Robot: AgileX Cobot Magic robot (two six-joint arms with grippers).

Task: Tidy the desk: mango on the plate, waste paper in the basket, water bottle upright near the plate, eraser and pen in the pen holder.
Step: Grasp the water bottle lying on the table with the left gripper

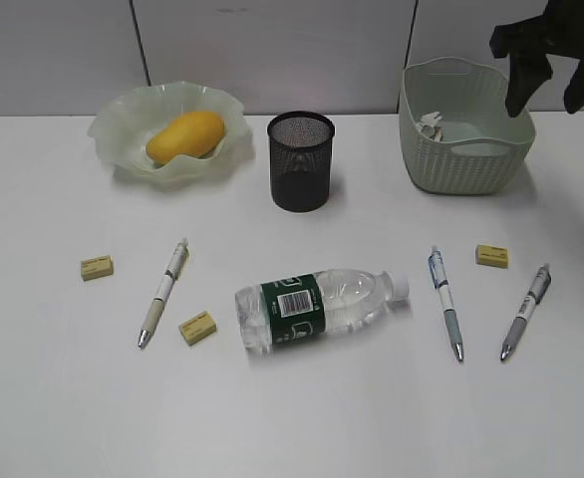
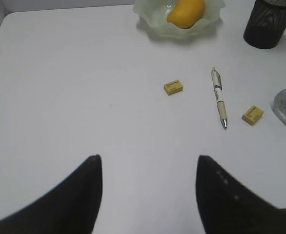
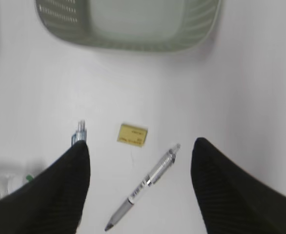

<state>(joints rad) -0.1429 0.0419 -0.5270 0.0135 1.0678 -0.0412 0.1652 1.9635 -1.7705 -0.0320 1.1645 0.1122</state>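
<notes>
The mango [image 1: 184,135] is lying in the wavy-rimmed pale green plate [image 1: 123,149] at the back left of the white counter [image 1: 63,398]. Just right of the plate, the black wire-mesh pen holder [image 1: 300,161] is standing upright, and further right the pale green woven-pattern basket [image 1: 466,164] is sitting with the crumpled waste paper [image 1: 432,123] lying inside against its left wall.

The water bottle [image 1: 317,307] is lying on its side in the middle of the counter, white cap pointing right, well apart from the plate. To its left a white pen [image 1: 163,292] is lying between two yellow erasers: one eraser [image 1: 97,267] further left and another eraser [image 1: 198,327] just beside the bottle's base. To the bottle's right a blue-and-white pen [image 1: 446,302] and a grey pen [image 1: 525,312] are lying near each other, with a third eraser [image 1: 492,255] between their upper ends.

The right hand [image 1: 549,100] is hanging released above the basket's right rear corner, its dark fingers spread and holding nothing; its wrist view is showing the third eraser and the grey pen between the spread fingers [image 3: 60,190]. The left hand [image 2: 148,195] is hovering released over bare counter, its two dark fingers parted and grasping nothing, with the plate, the mango and the pen holder lying far ahead of it.
</notes>
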